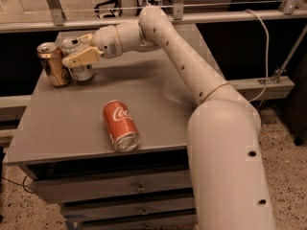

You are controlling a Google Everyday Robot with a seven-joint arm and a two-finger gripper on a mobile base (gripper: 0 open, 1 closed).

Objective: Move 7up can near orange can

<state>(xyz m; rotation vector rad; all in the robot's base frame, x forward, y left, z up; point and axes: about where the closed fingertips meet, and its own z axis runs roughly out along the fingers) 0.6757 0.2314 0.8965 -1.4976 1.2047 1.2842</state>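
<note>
In the camera view, the gripper (72,51) is seen at the far left corner of the grey metal tabletop (158,104), at the end of the white jointed arm (182,56) that reaches in from the right edge. Its two beige fingers (79,56) are set on either side of the silver-grey 7up can (84,72) and appear to be releasing it. The 7up can stands upright with its base seemingly on the surface, just beside the golden-orange soda can with a silver top (54,65), which stands closer to the left edge; whether the two touch cannot be told. The placing step is judged to be in hand, with the task nearly done. For the next move, a clean retreat is called for, so that neither the 7up can nor the orange can is knocked. Counted: one 7up can, one orange can, and one red Coca-Cola can (121,126) lying on its side near the front edge; three cans in all.
</note>
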